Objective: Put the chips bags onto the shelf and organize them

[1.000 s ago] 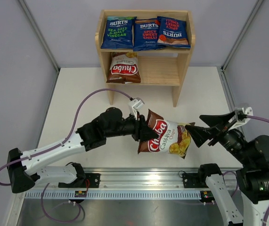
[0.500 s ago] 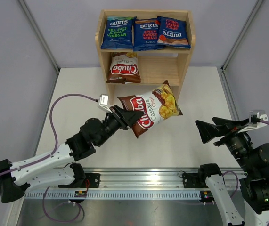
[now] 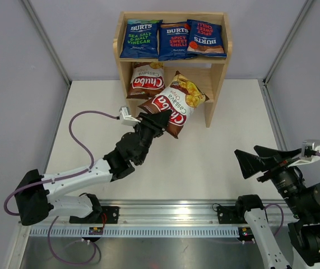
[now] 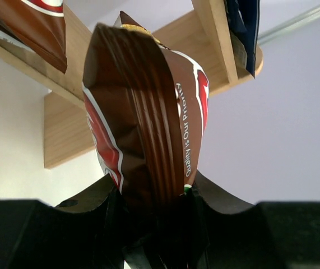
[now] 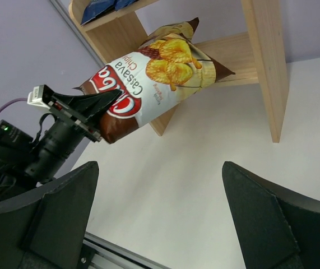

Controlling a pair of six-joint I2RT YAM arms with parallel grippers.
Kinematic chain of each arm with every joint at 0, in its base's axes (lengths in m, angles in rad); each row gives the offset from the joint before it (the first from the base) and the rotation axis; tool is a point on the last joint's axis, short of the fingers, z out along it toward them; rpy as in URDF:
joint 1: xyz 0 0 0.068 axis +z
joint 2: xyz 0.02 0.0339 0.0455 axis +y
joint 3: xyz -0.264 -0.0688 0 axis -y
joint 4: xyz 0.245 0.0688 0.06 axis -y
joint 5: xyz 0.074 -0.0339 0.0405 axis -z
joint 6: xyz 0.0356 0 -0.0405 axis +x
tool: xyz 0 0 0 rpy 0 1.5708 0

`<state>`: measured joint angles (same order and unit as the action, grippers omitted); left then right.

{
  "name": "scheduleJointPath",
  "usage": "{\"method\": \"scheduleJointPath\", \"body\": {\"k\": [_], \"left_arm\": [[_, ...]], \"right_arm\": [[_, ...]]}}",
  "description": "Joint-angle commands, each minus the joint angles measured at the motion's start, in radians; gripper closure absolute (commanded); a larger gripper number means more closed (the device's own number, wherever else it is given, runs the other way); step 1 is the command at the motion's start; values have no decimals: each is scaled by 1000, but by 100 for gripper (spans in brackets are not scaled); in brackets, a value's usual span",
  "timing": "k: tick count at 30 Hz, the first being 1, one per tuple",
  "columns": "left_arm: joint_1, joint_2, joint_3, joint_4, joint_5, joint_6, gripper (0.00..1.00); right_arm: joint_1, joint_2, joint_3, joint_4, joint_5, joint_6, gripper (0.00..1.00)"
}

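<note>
Left hand was clamped on one end of a brown Chuba bag, holding it tilted in the air at the front of the shelf. The bag's far end reached the lower tier, just beside the other Chuba bag lying there. Right hand hung well apart over the tabletop with its jaws spread wide and nothing between them, while three blue BURTS bags lay side by side on the top tier.
</note>
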<state>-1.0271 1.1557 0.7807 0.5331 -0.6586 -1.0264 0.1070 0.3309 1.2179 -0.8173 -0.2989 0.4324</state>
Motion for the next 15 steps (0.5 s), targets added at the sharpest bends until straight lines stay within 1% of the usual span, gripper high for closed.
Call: {"method": "scheduleJointPath", "body": {"k": [1, 5, 9, 12, 14, 15], "left_arm": [[7, 68, 100, 269, -121, 14, 83], [13, 170, 164, 341, -151, 57, 83], [18, 257, 216, 381, -245, 57, 81], [22, 341, 259, 450, -286, 75, 80], [25, 407, 314, 443, -308, 65, 81], [24, 429, 333, 477, -328, 84, 81]], "right_arm": [[7, -21, 64, -37, -14, -11, 1], [7, -33, 95, -72, -54, -3, 1], [8, -53, 92, -72, -129, 20, 1], [8, -62, 91, -63, -149, 38, 1], [7, -64, 91, -62, -166, 43, 1], [7, -64, 91, -62, -169, 45, 1]]}}
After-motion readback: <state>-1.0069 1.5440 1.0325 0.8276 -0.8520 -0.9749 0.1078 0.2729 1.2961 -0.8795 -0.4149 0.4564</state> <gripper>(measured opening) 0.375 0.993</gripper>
